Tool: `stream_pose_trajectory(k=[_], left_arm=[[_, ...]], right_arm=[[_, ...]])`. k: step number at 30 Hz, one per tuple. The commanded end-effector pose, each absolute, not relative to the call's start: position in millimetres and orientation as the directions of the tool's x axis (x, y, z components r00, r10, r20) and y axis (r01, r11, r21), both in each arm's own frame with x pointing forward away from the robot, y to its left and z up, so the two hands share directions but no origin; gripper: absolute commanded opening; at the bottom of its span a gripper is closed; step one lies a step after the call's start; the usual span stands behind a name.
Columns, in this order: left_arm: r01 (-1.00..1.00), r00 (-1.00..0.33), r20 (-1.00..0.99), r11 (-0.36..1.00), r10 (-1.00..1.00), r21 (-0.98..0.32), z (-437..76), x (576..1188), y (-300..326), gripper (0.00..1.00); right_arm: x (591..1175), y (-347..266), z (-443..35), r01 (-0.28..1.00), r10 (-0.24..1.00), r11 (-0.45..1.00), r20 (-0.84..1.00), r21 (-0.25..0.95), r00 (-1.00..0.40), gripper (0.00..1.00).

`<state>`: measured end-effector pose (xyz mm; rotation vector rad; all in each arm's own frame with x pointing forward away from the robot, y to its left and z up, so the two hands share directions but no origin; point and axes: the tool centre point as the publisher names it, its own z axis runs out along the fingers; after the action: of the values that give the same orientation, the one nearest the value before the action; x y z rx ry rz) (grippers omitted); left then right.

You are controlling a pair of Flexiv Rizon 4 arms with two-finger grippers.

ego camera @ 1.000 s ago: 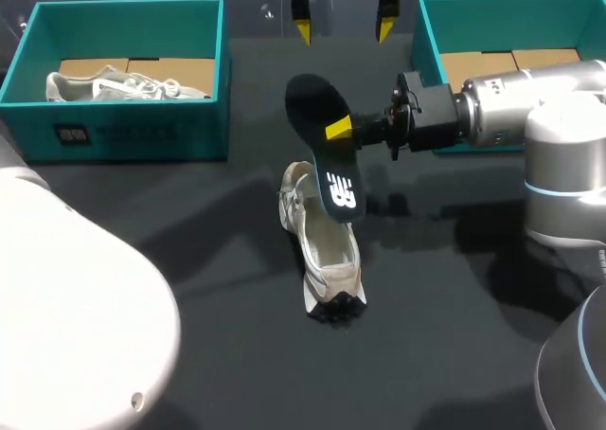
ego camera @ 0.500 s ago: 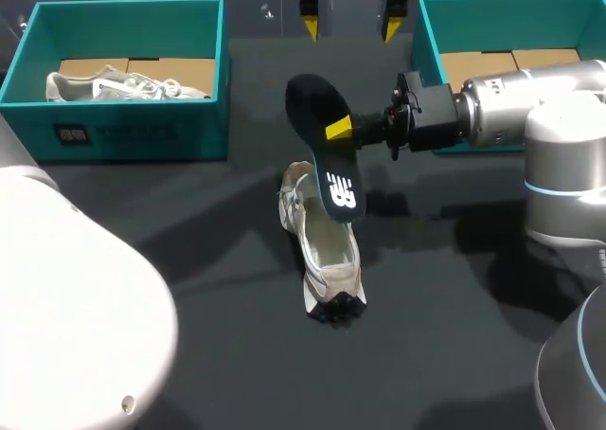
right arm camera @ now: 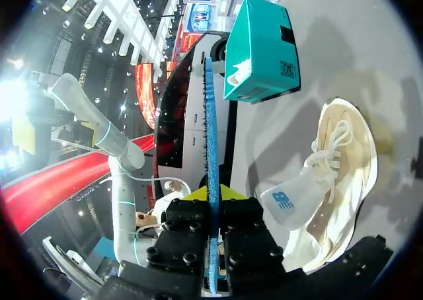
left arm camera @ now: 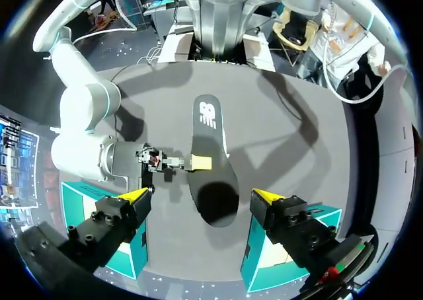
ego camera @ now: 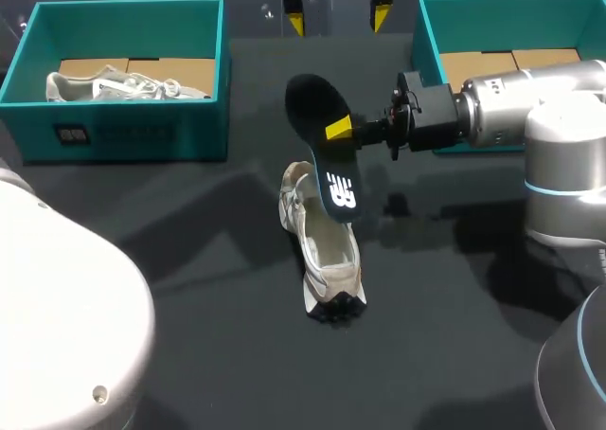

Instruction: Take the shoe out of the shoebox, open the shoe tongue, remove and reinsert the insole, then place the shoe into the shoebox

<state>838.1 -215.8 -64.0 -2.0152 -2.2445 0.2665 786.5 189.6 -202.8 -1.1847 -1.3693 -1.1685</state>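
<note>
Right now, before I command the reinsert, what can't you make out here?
- Head view: the insole, held in the right gripper, hides the far end of the shoe.
- Head view: the left gripper is cut off by the top edge; only its yellow-tipped black fingers show.
- Head view: the right arm hides part of the floor of the right shoebox.
- Right wrist view: the insole is edge-on; its faces are hidden.

White logo mark point(ego camera: 341, 191) on the dark insole point(ego camera: 312, 103), a like mark point(right arm camera: 283, 204) on the shoe tongue point(right arm camera: 301, 184), small label point(ego camera: 76, 134) on the shoebox point(ego camera: 142, 132) at the table's point(ego camera: 454, 335) far-left corner, print seemingly unreadable.
</note>
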Motion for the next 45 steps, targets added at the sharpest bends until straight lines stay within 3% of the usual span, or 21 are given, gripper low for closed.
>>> stream_pose_trajectory(k=[1, 16, 30, 36, 45], left_arm=[[0.976, -0.149, -0.273, 0.098, 0.950, -0.193, -74, 823, -185, 1.00], [0.968, -0.211, -0.647, 0.063, 0.733, -0.244, -89, 802, -145, 1.00], [0.970, -0.187, -0.646, 0.034, 0.740, -0.241, -93, 802, -141, 1.00], [0.969, -0.215, -0.765, 0.036, 0.607, -0.244, -112, 799, -132, 1.00], [0.995, -0.100, -0.911, 0.011, 0.400, -0.104, -134, 786, -110, 1.00]], right_arm=[[787, 191, -204, 0.994, 0.090, 0.075, 0.993, 0.076, -0.083, 0.00], [787, 191, -204, 0.994, 0.090, 0.075, 0.993, 0.076, -0.083, 0.00], [787, 191, -204, 0.994, 0.090, 0.075, 0.993, 0.076, -0.083, 0.00], [787, 191, -204, 0.994, 0.090, 0.075, 0.993, 0.076, -0.083, 0.00], [787, 191, -204, 0.994, 0.090, 0.075, 0.993, 0.076, -0.083, 0.00]])
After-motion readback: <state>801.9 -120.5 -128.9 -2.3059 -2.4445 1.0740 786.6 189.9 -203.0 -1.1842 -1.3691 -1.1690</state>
